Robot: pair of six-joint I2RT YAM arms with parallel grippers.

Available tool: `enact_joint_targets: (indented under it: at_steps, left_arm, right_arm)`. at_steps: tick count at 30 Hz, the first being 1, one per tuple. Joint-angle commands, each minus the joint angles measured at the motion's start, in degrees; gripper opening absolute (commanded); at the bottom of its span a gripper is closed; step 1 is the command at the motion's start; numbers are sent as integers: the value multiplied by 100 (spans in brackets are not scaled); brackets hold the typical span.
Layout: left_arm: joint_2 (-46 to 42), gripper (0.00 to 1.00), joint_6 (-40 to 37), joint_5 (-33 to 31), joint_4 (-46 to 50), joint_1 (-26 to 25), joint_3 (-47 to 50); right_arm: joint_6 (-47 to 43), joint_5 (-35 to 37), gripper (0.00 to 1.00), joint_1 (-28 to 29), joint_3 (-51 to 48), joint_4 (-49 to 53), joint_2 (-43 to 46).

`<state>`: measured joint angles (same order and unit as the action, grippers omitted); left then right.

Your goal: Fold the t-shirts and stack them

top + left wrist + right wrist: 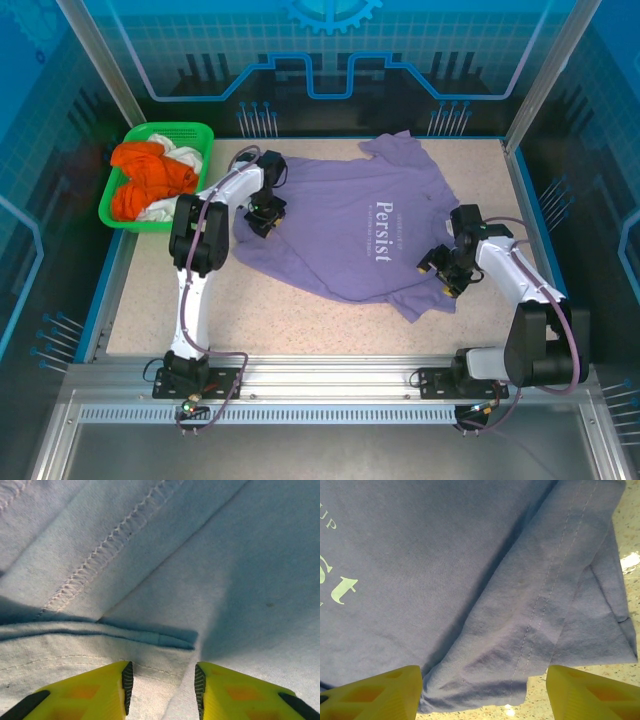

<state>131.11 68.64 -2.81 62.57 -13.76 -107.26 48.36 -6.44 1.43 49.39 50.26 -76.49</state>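
A large lavender t-shirt [350, 225] with white "Persist" lettering lies spread and rumpled across the table. My left gripper [266, 216] is down on its left edge; the left wrist view shows its jaws open [162, 690] over a folded hem seam [100, 550]. At the shirt's right sleeve sits my right gripper [446, 272]. Its yellow fingers [375, 692] stand wide apart around the sleeve's hemmed edge [540, 625], the gripper [485, 695] open. Orange and white shirts [150, 180] are heaped in the basket.
A green mesh basket [200, 131] sits at the table's back left corner. Speckled tabletop [270, 310] shows in front of the shirt. Glass walls and metal posts enclose the table at the back, left and right.
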Motion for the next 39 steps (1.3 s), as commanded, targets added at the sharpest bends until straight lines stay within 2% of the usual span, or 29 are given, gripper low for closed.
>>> enact_joint_targets:
  at_steps: [1, 10, 14, 17, 20, 24, 28, 32, 35, 39]
  left_arm:
    - [2, 40, -41, -25, -7, 22, 209]
    - [47, 27, -157, -40, 80, 22, 5]
    - [-133, 12, -293, -104, 157, 0, 31]
    - [-453, 5, -454, -138, 95, -30, 305]
    - [-895, 4, -604, -63, -73, -52, 809]
    - [-1603, 0, -825, 18, -301, -121, 1676]
    - [-2490, 0, -1056, 213, -658, -171, 2873]
    - [-3388, 0, -1390, 364, -1234, -166, 3986]
    - [-3653, 1, -1712, 281, -1459, -145, 4207]
    - [-3309, 5, -1928, 344, -1410, -101, 3741]
  right_arm:
    - [-59, -13, 67, -7, -100, 54, 90]
    - [-72, -13, 65, -9, -72, 157, 40]
    - [-139, -93, 62, 1, -102, 403, -63]
    - [-186, -330, 57, 77, -254, 433, -70]
    - [-219, -661, 53, 205, -417, 364, -30]
    - [-245, -851, 54, 575, -445, 548, -49]
    - [-152, -838, 54, 945, -400, 774, -147]
    - [19, -831, 54, 1004, -452, 666, -127]
    - [-48, -825, 54, 1009, -300, 638, -301]
    - [-192, -737, 57, 996, 63, 714, -595]
